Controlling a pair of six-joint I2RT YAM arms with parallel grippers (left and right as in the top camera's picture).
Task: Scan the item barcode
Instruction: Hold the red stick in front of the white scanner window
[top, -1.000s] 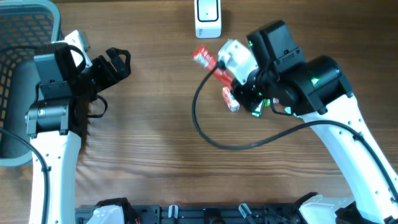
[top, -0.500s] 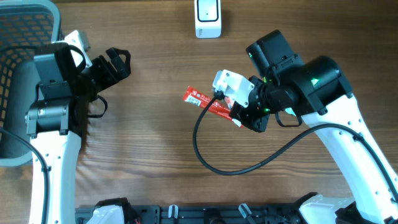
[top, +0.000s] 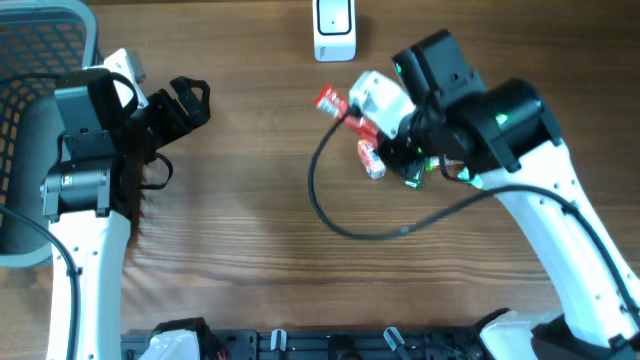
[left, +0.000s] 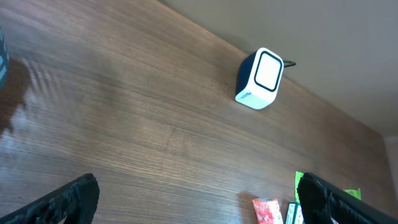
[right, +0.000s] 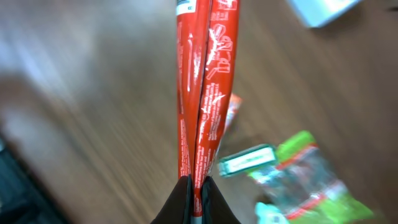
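Right gripper (top: 376, 126) is clamped shut on the red packet (top: 331, 101). Seen from overhead, its arm reaches in from the lower right corner and bends at the elbow. The wrist is turned toward the far middle of the table (top: 240, 250). The packet sticks out from the fingers to the left and away, its free end lifted toward the white scanner (top: 334, 28) but apart from it. A small red-and-white pack (top: 371, 160) lies just below the wrist, with a green pack (top: 414, 175) partly hidden under the arm. A black cable (top: 318, 195) loops over the wood. The left arm lies along the left edge beside the grey basket (top: 35, 60). The left gripper (top: 190, 100) is spread wide, holds nothing, and points right.

The left wrist camera looks low across the table. Its two black fingertips (left: 71, 198) sit at the bottom corners, far apart, with wood and the small red and green packs between them. The scanner stands ahead near the table's back edge, its window facing the camera. The red pack and the green one peek in at the lower right.

The right wrist camera shows the packet edge-on, pinched at its lower end where the two dark fingers meet and running straight up the frame. Below it, blurred, lie the wood, the small red pack and the green pack, and a corner of the scanner shows at the top right.
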